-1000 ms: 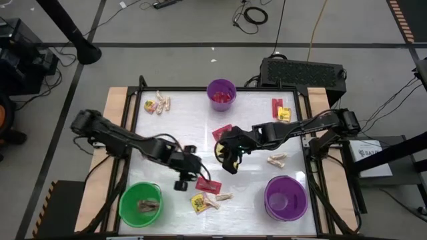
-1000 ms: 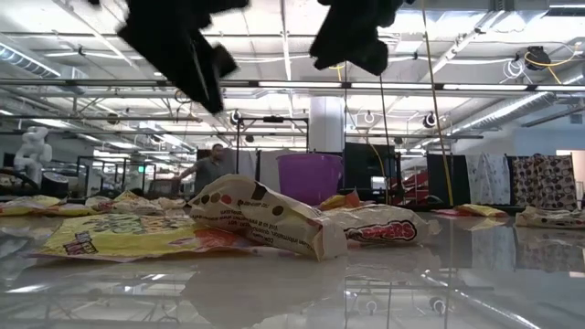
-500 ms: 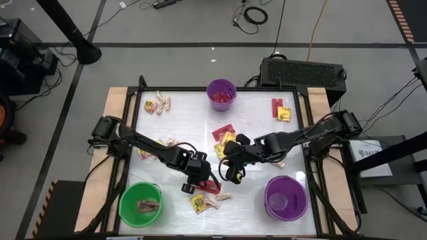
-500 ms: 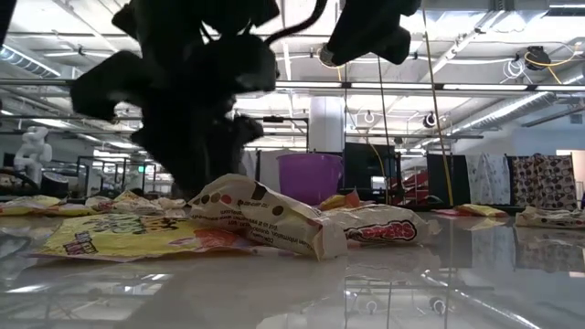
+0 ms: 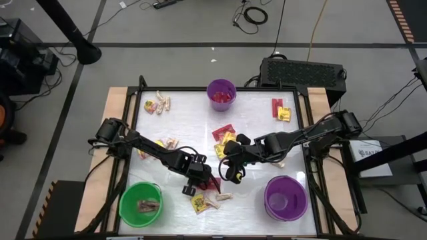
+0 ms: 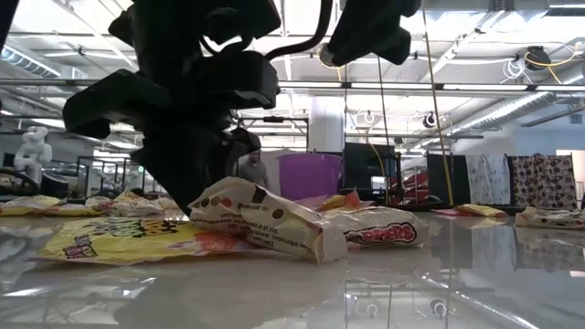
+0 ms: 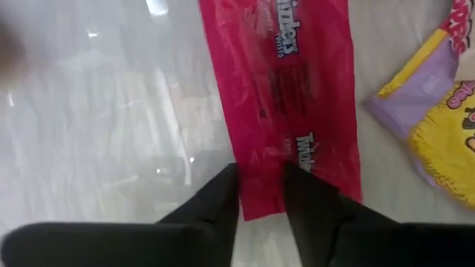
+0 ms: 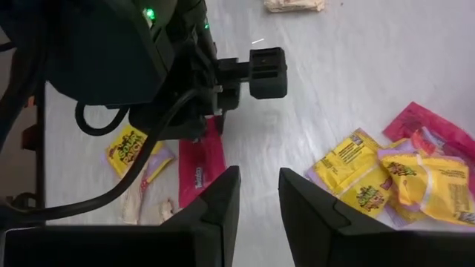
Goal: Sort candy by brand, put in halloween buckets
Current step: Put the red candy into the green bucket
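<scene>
High view: left gripper (image 5: 198,181) low in the centre over a red packet (image 5: 212,184); green bucket (image 5: 141,203) lower left, purple buckets (image 5: 286,198) lower right and top centre.
Low view: tan sweet (image 6: 265,217) in front, dark arm looming above it.
Left wrist view: fingers (image 7: 215,204) closing on the red packet's end, yellow packet (image 7: 453,126) beside.
Right wrist view: right gripper (image 8: 256,200) parted, holding nothing, above the packet-strewn table (image 8: 349,74).

The left gripper (image 5: 198,181) is down at the table, its jaws closing on a red packet (image 7: 286,96). The right gripper (image 5: 233,175) hovers just beside it, jaws parted and empty.
</scene>
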You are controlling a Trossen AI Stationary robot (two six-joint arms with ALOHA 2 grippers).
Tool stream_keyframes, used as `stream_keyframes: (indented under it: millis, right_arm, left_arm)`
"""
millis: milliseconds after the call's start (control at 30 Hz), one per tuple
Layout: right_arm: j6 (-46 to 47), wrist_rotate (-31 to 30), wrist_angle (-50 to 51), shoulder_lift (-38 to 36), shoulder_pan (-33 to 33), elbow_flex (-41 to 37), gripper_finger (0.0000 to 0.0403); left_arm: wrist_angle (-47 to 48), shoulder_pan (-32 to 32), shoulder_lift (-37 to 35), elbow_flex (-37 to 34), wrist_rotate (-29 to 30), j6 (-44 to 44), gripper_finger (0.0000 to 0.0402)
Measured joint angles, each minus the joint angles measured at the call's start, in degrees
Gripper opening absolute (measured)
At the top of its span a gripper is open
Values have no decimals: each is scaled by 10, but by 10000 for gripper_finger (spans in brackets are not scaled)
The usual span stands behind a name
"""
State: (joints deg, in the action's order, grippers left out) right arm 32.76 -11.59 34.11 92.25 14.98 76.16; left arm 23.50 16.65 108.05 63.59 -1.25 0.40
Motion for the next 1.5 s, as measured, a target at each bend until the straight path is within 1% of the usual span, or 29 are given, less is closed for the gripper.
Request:
stream_keyframes:
  millis: [133, 200, 433, 567, 800, 867, 933, 1067, 1167, 1267, 1400, 1500]
  right_arm:
    - [-4, -5, 0, 0, -1, 0, 89]
    - [-5, -5, 1, 0, -1, 0, 89]
    - [-11, -6, 3, 0, -3, 0, 89]
    - [-11, -6, 15, 0, -4, 0, 89]
    - [-32, -9, 14, 0, -15, 0, 89]
    - [-41, -9, 12, 0, -20, 0, 89]
    - [-53, -16, 11, 0, -25, 0, 89]
    - [-85, -57, 3, 0, -30, 0, 89]
    - [-116, -91, -15, 0, -34, 0, 89]
    - [-154, -116, -47, 0, -40, 0, 89]
    - [-197, -124, -97, 0, -52, 0, 89]
    - [-231, -124, -136, 0, -62, 0, 89]
  left_arm:
    - [2, 0, 0, 0, 5, 0, 28]
    - [2, -1, -1, 0, 5, 0, 9]
    - [27, -1, -27, -3, 7, 2, 4]
    - [52, -2, -70, 0, 7, 9, 3]
    - [158, -1, -161, 30, 34, 11, 2]
    - [194, -1, -185, 45, 31, -8, 2]
    - [233, -1, -207, 67, 8, -27, 2]
    - [322, 8, -242, 120, -11, -78, 1]
    - [370, 19, -266, 146, -22, -118, 1]
    - [409, 31, -286, 152, -59, -181, 1]
    - [467, 61, -305, 152, -121, -285, 1]
    - [508, 91, -309, 152, -138, -342, 1]
